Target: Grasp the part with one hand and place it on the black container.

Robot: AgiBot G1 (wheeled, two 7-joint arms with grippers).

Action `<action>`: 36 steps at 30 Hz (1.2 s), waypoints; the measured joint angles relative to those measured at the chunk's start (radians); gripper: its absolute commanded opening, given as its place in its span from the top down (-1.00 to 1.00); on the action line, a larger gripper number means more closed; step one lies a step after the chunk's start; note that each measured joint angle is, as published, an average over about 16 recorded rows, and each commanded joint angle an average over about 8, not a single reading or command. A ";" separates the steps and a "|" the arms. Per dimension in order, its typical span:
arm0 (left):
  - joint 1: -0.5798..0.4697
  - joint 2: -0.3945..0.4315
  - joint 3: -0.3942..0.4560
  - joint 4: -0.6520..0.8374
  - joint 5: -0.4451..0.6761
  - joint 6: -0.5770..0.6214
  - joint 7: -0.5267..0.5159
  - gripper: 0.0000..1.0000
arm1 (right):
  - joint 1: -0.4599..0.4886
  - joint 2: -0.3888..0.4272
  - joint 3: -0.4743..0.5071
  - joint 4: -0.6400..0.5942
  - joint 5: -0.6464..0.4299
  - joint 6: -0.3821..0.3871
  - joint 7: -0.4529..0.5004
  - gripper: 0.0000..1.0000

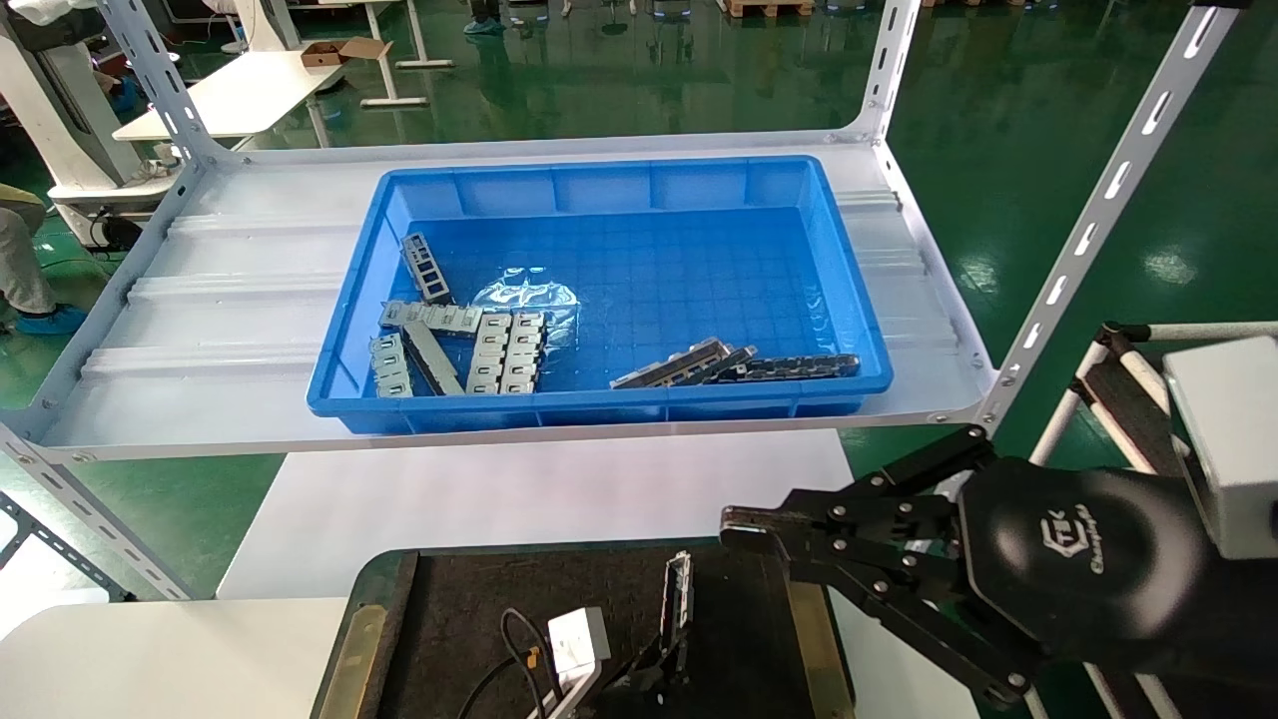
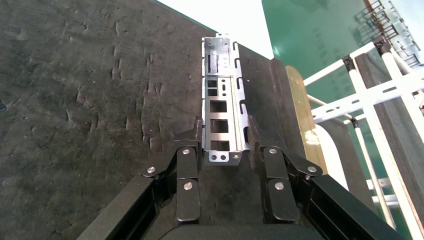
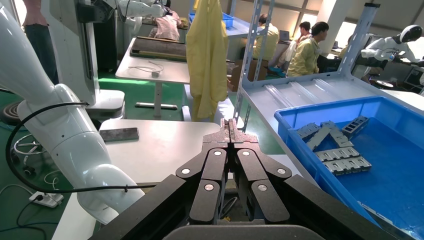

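Note:
The part (image 2: 222, 105), a narrow silver-grey channel bracket with rectangular cutouts, is held tilted just above the rough surface of the black container (image 2: 90, 100). My left gripper (image 2: 225, 137) is shut on the part's near end, one finger pressed against each long side. In the head view the part (image 1: 679, 599) is right of centre above the black container (image 1: 449, 609). The left gripper's (image 1: 667, 661) tip and its white box with a cable show there. My right gripper (image 1: 734, 524) hovers shut and empty over the container's right edge. The right wrist view shows the right gripper (image 3: 230, 125) with its jaws pressed together.
A blue bin (image 1: 599, 404) stands on the white shelf (image 1: 230, 300) behind the container. It holds several more metal parts (image 1: 504, 350) and darker strips (image 1: 789, 367). Slotted shelf posts (image 1: 1088, 230) rise on the right. A white table (image 1: 519, 499) lies beneath the shelf.

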 measured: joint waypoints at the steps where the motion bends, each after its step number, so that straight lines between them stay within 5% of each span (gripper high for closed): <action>1: -0.005 0.000 0.011 0.000 -0.009 -0.008 -0.002 0.98 | 0.000 0.000 0.000 0.000 0.000 0.000 0.000 0.87; 3: -0.014 0.000 0.031 0.000 -0.026 -0.024 -0.008 0.78 | 0.000 0.000 0.000 0.000 0.000 0.000 0.000 0.38; 9: -0.036 -0.001 0.083 -0.002 -0.065 -0.056 -0.028 -0.65 | 0.000 0.000 0.000 0.000 0.000 0.000 0.000 -0.99; 12: -0.046 -0.001 0.104 -0.005 -0.078 -0.069 -0.040 -1.00 | 0.000 0.000 0.000 0.000 0.000 0.000 0.000 -1.00; 36: -0.104 -0.023 0.218 -0.032 -0.077 -0.106 -0.118 -1.00 | 0.000 0.000 -0.001 0.000 0.001 0.000 -0.001 -1.00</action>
